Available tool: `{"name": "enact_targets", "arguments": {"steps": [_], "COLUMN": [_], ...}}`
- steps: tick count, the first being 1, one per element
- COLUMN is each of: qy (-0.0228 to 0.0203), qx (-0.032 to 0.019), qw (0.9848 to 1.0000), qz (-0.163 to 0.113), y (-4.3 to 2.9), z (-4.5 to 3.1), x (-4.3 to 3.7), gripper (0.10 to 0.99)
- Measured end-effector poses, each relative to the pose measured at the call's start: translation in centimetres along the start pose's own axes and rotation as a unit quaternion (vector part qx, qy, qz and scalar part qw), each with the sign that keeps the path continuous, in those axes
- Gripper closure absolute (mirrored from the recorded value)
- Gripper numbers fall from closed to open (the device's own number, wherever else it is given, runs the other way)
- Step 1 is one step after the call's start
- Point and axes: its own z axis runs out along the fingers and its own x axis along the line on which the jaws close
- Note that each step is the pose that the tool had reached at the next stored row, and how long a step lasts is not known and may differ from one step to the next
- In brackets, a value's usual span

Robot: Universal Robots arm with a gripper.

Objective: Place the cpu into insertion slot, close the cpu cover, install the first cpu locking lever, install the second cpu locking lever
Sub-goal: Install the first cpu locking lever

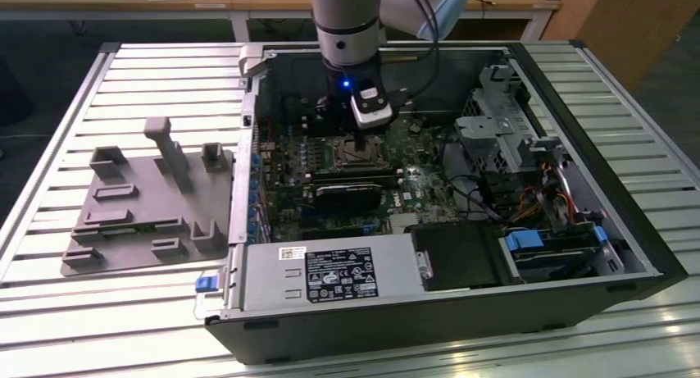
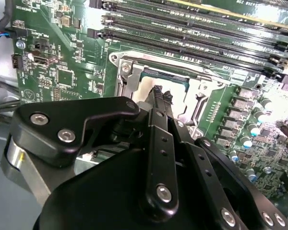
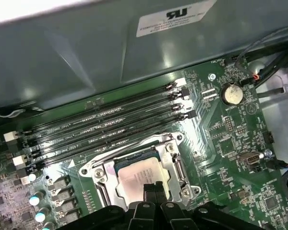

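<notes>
This looks like a robotics lab or test workshop. An opened desktop computer case (image 1: 460,189) lies on its side on a slatted aluminium bench (image 1: 153,83), motherboard (image 1: 328,161) exposed. A grey printed fixture block (image 1: 143,206) sits near the bench's edge on the exterior view's left. Wooden desks (image 1: 131,5) stand behind.

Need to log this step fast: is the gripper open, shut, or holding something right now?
Gripper: fingers together, tips over the cpu in the slot; it is not gripping anything.
</notes>
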Motion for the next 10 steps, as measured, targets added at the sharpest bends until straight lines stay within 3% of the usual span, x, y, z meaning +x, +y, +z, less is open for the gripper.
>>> {"name": "enact_targets", "arguments": {"steps": [10], "qy": [0.0], "qx": [0.0], "qw": [1.0], "qz": [0.0], "y": [0.06], "z": [-1.72], "x": [-0.26], "gripper": [0.984]}}
